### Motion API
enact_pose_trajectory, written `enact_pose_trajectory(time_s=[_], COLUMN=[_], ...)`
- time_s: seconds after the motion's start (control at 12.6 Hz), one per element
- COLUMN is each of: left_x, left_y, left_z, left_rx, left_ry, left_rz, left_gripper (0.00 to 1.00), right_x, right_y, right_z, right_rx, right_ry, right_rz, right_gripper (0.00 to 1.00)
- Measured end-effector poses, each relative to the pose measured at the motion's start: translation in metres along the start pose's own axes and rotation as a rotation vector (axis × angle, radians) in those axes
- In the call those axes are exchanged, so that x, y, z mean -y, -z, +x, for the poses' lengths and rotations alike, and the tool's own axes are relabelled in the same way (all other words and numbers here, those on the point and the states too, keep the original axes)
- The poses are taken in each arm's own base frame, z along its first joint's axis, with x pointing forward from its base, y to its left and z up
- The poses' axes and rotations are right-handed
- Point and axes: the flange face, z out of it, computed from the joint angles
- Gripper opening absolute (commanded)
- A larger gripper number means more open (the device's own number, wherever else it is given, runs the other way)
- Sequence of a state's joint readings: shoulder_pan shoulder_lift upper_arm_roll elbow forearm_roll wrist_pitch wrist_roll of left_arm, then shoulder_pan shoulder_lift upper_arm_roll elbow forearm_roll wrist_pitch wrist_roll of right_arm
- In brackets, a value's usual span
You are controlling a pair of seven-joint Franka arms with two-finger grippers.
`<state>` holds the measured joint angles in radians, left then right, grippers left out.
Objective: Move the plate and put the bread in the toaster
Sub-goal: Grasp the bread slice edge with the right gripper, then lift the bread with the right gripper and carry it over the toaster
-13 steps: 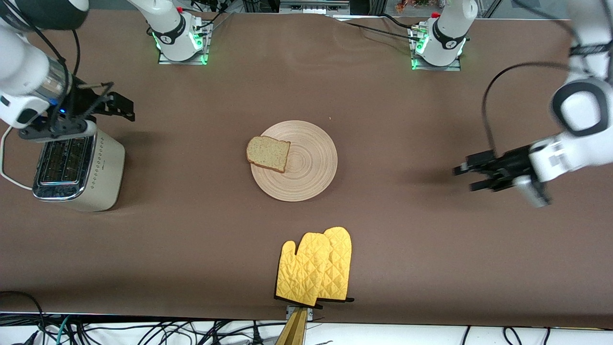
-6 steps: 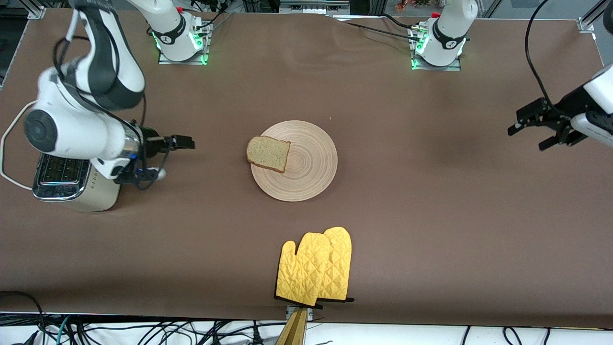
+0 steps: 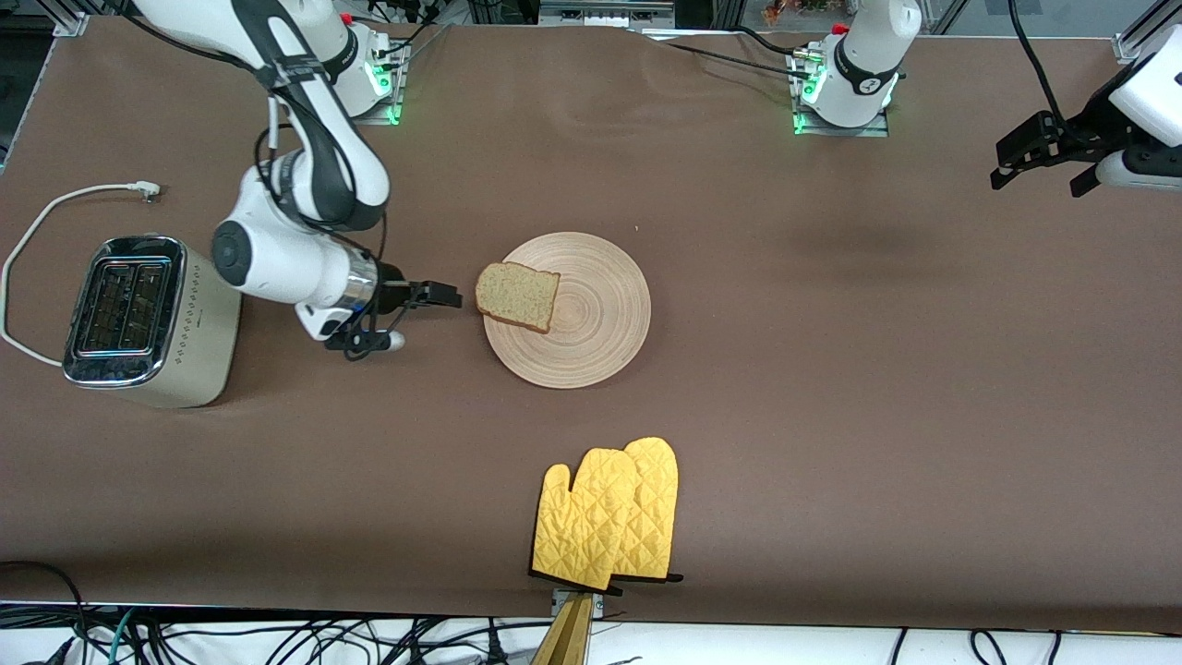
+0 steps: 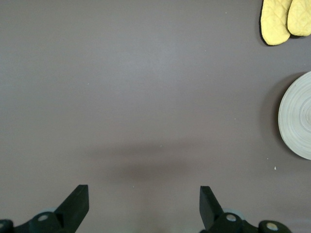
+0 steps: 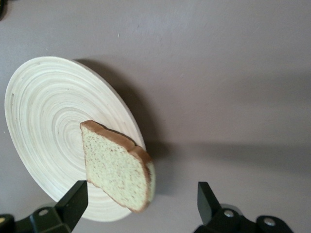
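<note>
My two arms (image 3: 295, 212) are glossy white with black joint bands. Black cables trail along them, and the grippers (image 3: 1048, 152) are black. The bases (image 3: 840, 92) glow green (each has a small red button).

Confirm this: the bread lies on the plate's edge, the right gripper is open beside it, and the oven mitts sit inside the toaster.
Wrong about the mitts. The front view shows the oven mitts flat on the table, nearer the camera than the plate, not in the toaster. The rest holds.

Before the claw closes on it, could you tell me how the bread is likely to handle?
The bread looks thin and soft, so probably light and easily squashed. It overhangs the plate rim, so a nudge might tip it off.
</note>
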<state>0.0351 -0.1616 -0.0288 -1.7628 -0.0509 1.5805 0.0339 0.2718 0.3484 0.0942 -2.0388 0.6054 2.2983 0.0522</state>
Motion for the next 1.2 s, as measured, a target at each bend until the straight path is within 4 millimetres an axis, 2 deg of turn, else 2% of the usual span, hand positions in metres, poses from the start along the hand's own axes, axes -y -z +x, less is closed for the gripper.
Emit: enact_pose_trajectory(time_s=[0.16,0.32,0.4,0.56,0.64,0.72,1.2], left_x=[0.0,-0.001,0.001,0.001,-0.002,-0.006,-0.005], left_y=[-0.003,-0.006,-0.008,-0.007,-0.005,-0.004,-0.002], left_z=[0.022,0.045,0.051,0.054,0.054,0.053,0.053], left_rx=[0.011,0.029,0.035,0.038,0.038,0.038,0.037], left_ry=[0.004,0.006,0.009,0.008,0.002,-0.004,-0.003], left_rz=[-0.002,-0.004,-0.005,-0.005,-0.005,-0.005,-0.005], left_gripper=[1.0,1.0,1.0,1.0,1.0,1.0,1.0], right_x=[-0.001,-0.006,-0.012,-0.021,-0.023,-0.023,-0.017], right_y=[-0.032,-0.051,-0.06,-0.074,-0.077,-0.078,-0.074], right_z=[-0.013,-0.018,-0.019,-0.019,-0.019,-0.018,-0.018], right_rx=[0.006,0.034,0.047,0.067,0.07,0.07,0.067], right_ry=[-0.048,-0.026,-0.012,0.001,0.014,0.02,0.034], right_rz=[0.045,0.04,0.04,0.047,0.049,0.051,0.066], right_gripper=[0.99,0.98,0.83,0.27,0.06,0.0,0.0])
